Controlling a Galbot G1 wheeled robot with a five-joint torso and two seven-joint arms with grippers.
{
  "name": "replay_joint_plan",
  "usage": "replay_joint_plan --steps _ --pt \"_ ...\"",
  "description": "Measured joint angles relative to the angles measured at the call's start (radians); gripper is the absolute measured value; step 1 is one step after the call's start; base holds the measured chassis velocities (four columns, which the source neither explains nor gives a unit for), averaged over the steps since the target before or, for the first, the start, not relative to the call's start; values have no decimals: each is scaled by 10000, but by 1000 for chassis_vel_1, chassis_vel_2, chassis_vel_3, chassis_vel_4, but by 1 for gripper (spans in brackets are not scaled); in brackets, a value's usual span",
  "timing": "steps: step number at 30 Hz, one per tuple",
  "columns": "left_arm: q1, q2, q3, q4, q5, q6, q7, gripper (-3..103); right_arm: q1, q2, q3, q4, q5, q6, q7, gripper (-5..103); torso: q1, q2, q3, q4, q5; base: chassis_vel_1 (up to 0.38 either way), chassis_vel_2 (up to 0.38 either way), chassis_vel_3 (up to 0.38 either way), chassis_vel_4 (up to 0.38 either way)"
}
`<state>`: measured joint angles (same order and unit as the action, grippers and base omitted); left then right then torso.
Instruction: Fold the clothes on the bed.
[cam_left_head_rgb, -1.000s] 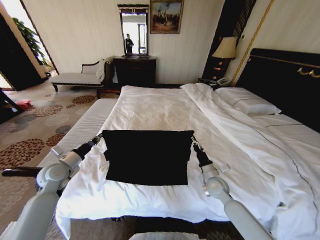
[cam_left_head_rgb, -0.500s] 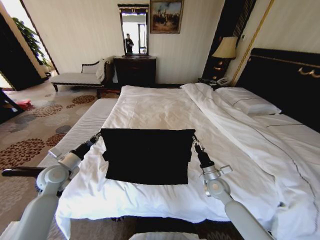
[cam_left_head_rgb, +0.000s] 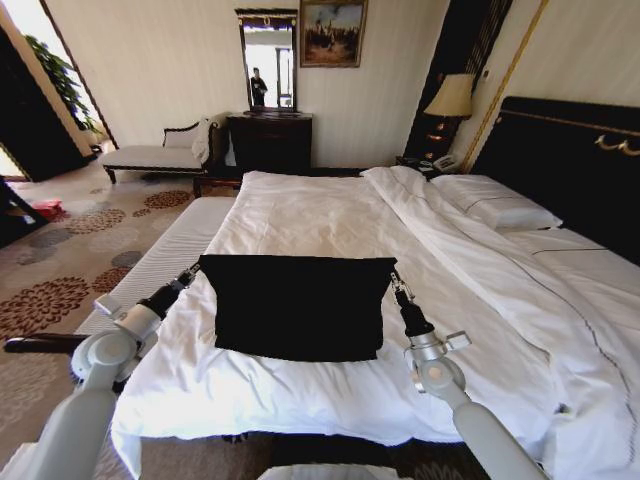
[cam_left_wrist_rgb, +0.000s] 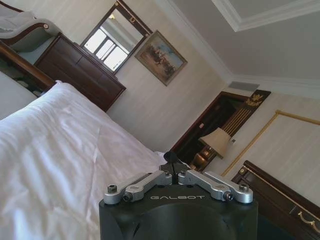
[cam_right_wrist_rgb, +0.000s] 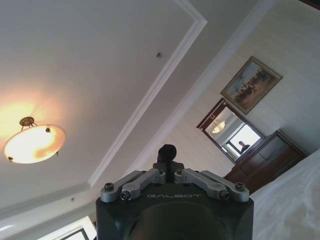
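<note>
We see the black T-shirt (cam_left_head_rgb: 296, 305) stretched above the bed (cam_left_head_rgb: 330, 215) near edge. Left end effector (cam_left_head_rgb: 196, 267) and right end effector (cam_left_head_rgb: 396, 283) each clamped on 1 far corner, likely keeping it taut for folding.

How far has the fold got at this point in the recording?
Mid-fold. The black soft-fabric T-shirt hangs as a neat rectangle over the large white-sheeted bed, so it appears at least partly folded. The left gripper and right gripper each pinch an upper corner, stretching it between them. Its lower edge drapes on the duvet. Left: laying it down, any final fold, and letting go.
</note>
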<state>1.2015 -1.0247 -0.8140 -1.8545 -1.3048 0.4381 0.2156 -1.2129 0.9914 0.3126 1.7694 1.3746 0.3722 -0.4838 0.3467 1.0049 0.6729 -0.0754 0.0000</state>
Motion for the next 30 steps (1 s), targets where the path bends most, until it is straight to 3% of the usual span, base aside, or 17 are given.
replay_joint_plan --steps 11,17,25,30 --pt "-1475 105 868 2061 575 -58 -180 0 2633 94 -1950 -2980 -216 33 303 3 1 -1 2 3 -1 0 0 0 0" --pt "-2941 36 1856 3678 1120 -196 -261 0 4577 691 -3156 -5239 -251 64 298 3 2 -1 3 2 1 0 0 0 0" --pt "-3955 -205 2439 4633 1607 -475 -427 0 5534 1212 -3642 -6293 -309 119 302 3 3 -1 2 0 -1 0 0 0 0" --pt "-4198 -259 2780 4892 1834 -581 -527 0 5953 1447 -3952 -6733 -470 107 948 3 2 -1 1 2 1 0 0 0 0"
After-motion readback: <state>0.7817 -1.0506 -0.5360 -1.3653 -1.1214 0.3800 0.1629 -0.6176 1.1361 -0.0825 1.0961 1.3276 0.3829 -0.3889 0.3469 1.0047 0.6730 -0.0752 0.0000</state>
